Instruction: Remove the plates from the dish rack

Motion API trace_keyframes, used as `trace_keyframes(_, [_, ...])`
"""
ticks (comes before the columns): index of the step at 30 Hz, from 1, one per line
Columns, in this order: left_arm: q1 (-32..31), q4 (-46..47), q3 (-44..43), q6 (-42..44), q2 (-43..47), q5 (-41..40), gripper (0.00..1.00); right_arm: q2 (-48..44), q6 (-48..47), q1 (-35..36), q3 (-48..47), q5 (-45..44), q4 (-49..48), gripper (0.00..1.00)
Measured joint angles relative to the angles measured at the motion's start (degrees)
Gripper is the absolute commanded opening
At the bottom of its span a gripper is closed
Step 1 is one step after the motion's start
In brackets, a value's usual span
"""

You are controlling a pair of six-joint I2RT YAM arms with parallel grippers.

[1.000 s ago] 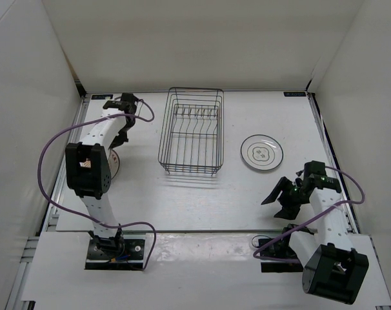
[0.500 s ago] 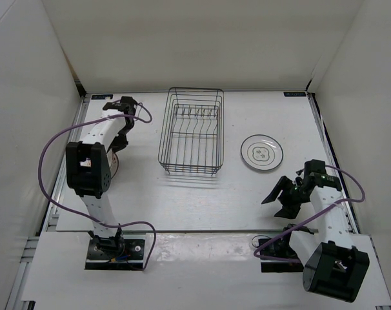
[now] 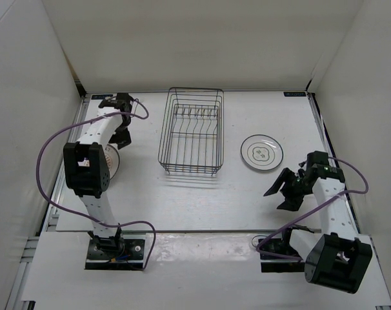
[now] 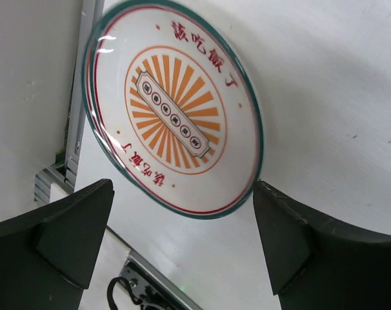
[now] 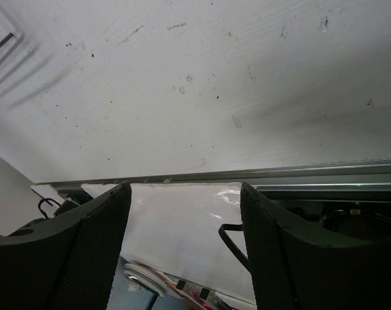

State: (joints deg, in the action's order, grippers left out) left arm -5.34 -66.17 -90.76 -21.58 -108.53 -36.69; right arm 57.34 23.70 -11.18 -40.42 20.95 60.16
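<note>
The left jaws stood wide apart above the sunburst plate (image 4: 173,110), gripping nothing. The right jaws were apart too, and empty, over bare bench (image 5: 247,77) by the near edge on the right side.

I judged the job close to finished. The dish rack (image 3: 191,132), mid-bench toward the far edge, showed only its wire dividers from above, and I could make out no plate in the slots. The grey-ringed plate (image 3: 262,152) lay flat between the rack and the right edge. The sunburst plate lay flat near the left edge, apart from the rack. That made two plates out and set down.

A third I could not place. The sunburst plate's rim looked doubled on one side, which might have been another plate beneath it or only blur. What was left, as I read it, was at most to confirm that the rack was bare.

The overhead view gave me the whole layout, but the left arm (image 3: 95,139) covered most of the plate near the left edge, leaving a white sliver. The left wrist view supplied what was missing: orange rays, a green rim, red characters, and both fingers clear of the rim. The right wrist view showed scuffed bench, a corner of the rack, the rail along the near edge and clutter beyond it.
</note>
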Motion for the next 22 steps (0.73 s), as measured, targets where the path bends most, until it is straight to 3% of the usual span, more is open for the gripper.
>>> trace_keyframes(7, [0.5,-0.3,-9.2,-0.5,0.0,0.2,1.0,4.3,0.3,0.0,-6.1,-2.3,0.3,0.76])
trace_keyframes(12, [0.8,-0.4,-15.2,-2.1,0.1,2.4,1.0,10.4,1.5,-0.1,-14.8,-6.1,1.6,0.88])
trace_keyframes(19, [0.9,-2.0,-11.0,-8.7,4.3,18.9,1.0,19.4,4.5,-0.5,-28.7,-8.5,2.3,0.9])
trace_keyframes(22, [0.3,-2.6,-7.8,-11.1,9.5,26.9,1.0,17.4,6.6,-0.1,-30.1,-6.8,-1.9,0.9])
